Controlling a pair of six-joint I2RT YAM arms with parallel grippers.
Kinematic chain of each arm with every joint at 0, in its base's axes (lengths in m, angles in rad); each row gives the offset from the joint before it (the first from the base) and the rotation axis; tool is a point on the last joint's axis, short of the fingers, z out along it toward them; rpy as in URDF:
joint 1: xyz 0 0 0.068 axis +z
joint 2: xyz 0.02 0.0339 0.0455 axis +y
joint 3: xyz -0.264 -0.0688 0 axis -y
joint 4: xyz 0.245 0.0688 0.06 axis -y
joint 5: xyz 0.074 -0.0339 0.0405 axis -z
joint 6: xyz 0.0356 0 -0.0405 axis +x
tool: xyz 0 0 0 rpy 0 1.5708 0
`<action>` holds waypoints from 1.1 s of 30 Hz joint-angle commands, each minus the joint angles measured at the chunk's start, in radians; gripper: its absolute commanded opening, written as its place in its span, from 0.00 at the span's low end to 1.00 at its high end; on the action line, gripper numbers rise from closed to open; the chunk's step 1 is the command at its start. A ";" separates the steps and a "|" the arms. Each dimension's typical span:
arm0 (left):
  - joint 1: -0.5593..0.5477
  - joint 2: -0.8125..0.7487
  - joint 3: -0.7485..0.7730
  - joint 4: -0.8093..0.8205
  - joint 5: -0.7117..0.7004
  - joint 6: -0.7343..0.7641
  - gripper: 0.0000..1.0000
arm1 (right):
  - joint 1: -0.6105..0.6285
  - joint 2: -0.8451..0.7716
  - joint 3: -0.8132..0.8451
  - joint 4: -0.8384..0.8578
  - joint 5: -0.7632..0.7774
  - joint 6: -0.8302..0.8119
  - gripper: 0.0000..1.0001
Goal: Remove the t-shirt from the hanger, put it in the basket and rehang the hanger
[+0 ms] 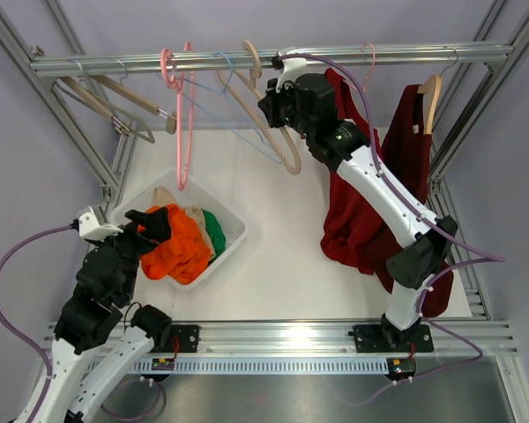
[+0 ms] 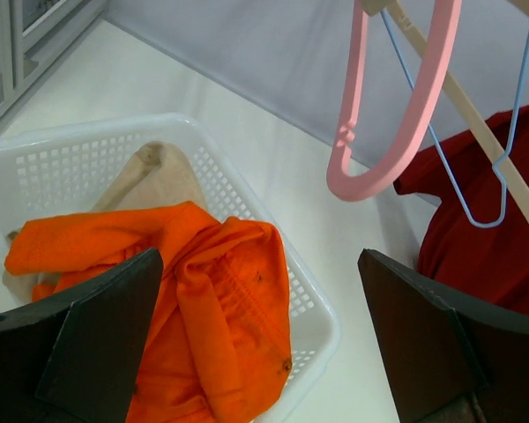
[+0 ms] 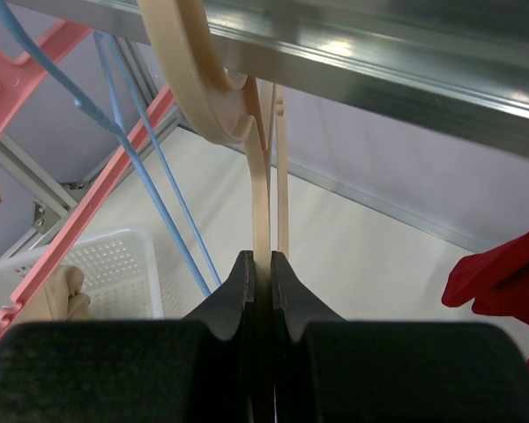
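Observation:
A dark red t-shirt [image 1: 412, 145] hangs on a wooden hanger [image 1: 430, 92] at the right end of the rail. More dark red cloth [image 1: 354, 225] hangs behind my right arm and shows in the left wrist view [image 2: 494, 256]. My right gripper [image 1: 270, 100] is up at the rail, left of the shirts. It is shut on an empty beige hanger [image 1: 283, 141], whose thin arm [image 3: 262, 207] is pinched between the fingers [image 3: 263, 264]. My left gripper [image 1: 152, 220] is open and empty [image 2: 260, 344] above the orange garment [image 2: 220, 308] in the basket.
A white basket [image 1: 234, 231] at the left holds orange, green and beige clothes. Empty pink [image 1: 183, 106], blue [image 1: 238, 115] and wooden [image 1: 115, 101] hangers hang on the metal rail [image 1: 159, 62]. Frame posts stand at both sides.

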 commanded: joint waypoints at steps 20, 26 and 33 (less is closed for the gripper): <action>0.003 -0.135 0.056 -0.043 0.733 0.273 0.99 | -0.135 -0.588 -0.362 -0.116 0.066 0.036 0.61; 0.003 -0.228 -0.011 -0.042 0.857 0.281 0.99 | -0.218 -0.567 -0.317 -0.195 0.183 0.007 0.60; 0.003 -0.293 -0.050 -0.013 0.931 0.269 0.99 | -0.311 -0.449 -0.196 -0.281 0.155 0.003 0.59</action>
